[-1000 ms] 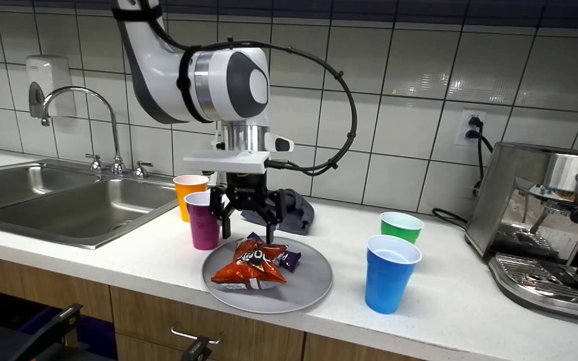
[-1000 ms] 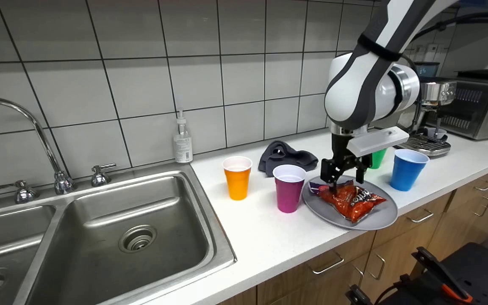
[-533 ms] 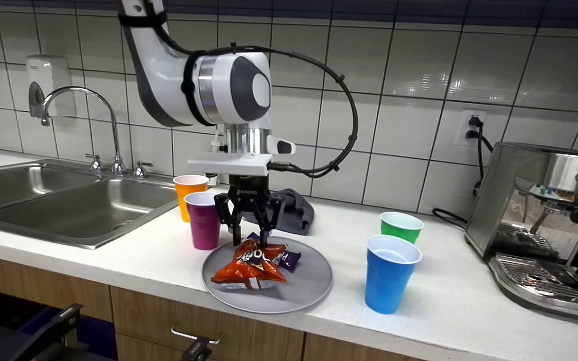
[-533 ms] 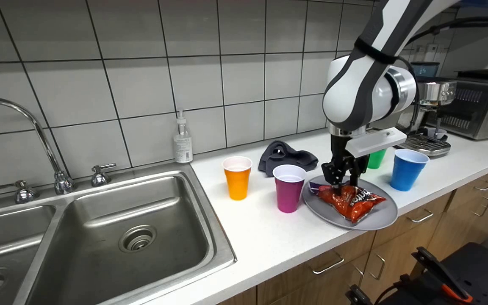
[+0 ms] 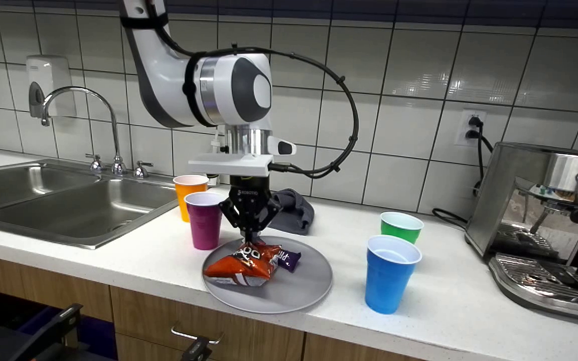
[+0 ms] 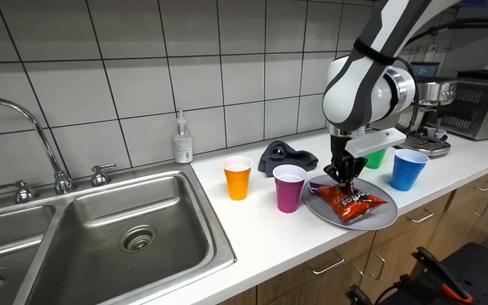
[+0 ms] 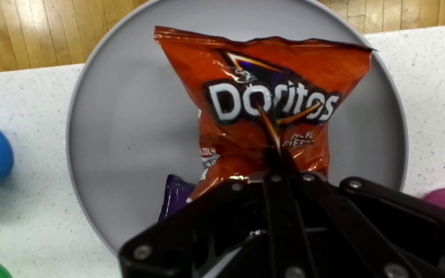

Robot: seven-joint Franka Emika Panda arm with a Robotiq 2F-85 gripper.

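An orange-red Doritos bag [image 5: 243, 266] lies on a round grey plate [image 5: 304, 296] near the counter's front edge. My gripper [image 5: 250, 239] points straight down over the bag's back part, with its jaws drawn together. Between the fingertips a fold of the bag [image 7: 284, 92] is pinched, and creases run up from it through the printed logo in the wrist view. Beside and partly under the bag is a purple packet [image 5: 289, 260], also visible in the wrist view as a purple corner [image 7: 175, 195]. Most of that packet is covered.
A magenta cup [image 5: 204, 228] stands close to the plate, with an orange cup [image 6: 237, 180] behind it. Across the plate are a blue cup [image 5: 392, 281] and a green cup [image 5: 403, 230]. A dark cloth [image 6: 286, 159], a sink [image 6: 223, 250] and a coffee machine [image 5: 530, 190] flank them.
The jaws have gone from wide apart to shut, gathering the bag's film between them. The bag has shifted and turned slightly on the plate. The arm has lowered slightly.
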